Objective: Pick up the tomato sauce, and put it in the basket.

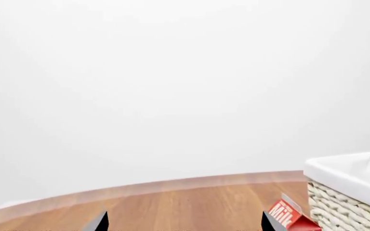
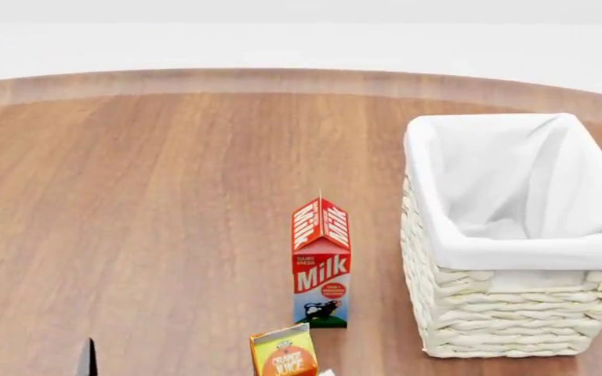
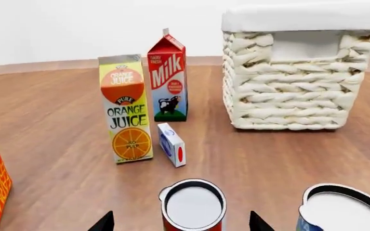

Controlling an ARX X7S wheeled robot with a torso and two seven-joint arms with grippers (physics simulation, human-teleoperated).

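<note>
**A:** Right wrist view, entry: the right gripper (image 3: 179, 222) shows two dark fingertips spread wide, one on either side of a can with a pale silver top. That can I take for the tomato sauce (image 3: 192, 205); only a sliver of red shows below its rim, so the label cannot be confirmed.

**B:** Contact?

**A:** None visible. The fingertips stand apart from the can wall on both sides. Gripper open, holding nothing.

**B:** And the other can?

**A:** Second can (image 3: 343, 210) just beside it, blue at its side. Not the target.

**B:** Basket status?

**A:** Head view: basket (image 2: 510, 313) stands toward the right edge of the tabletop (image 2: 123, 196), white lining visible, nothing seen inside. The sauce does not show in this view, so I judge it lies near the tabletop's near edge, below the frame.

**B:** Left arm?

**A:** Left gripper (image 1: 183, 222) shows two tips well apart with nothing between them: open, idle.

**B:** Obstacles?

**A:** Milk carton (image 2: 321, 262) and orange juice carton (image 2: 284, 354) stand upright to the left of the way from the can to the basket; a small white box (image 3: 171, 144) sits beside the juice.

**B:** Progress?

**A:** Judgement: early. Approach looks lined up; closing, lifting, carrying to the basket and releasing all remain.
</note>
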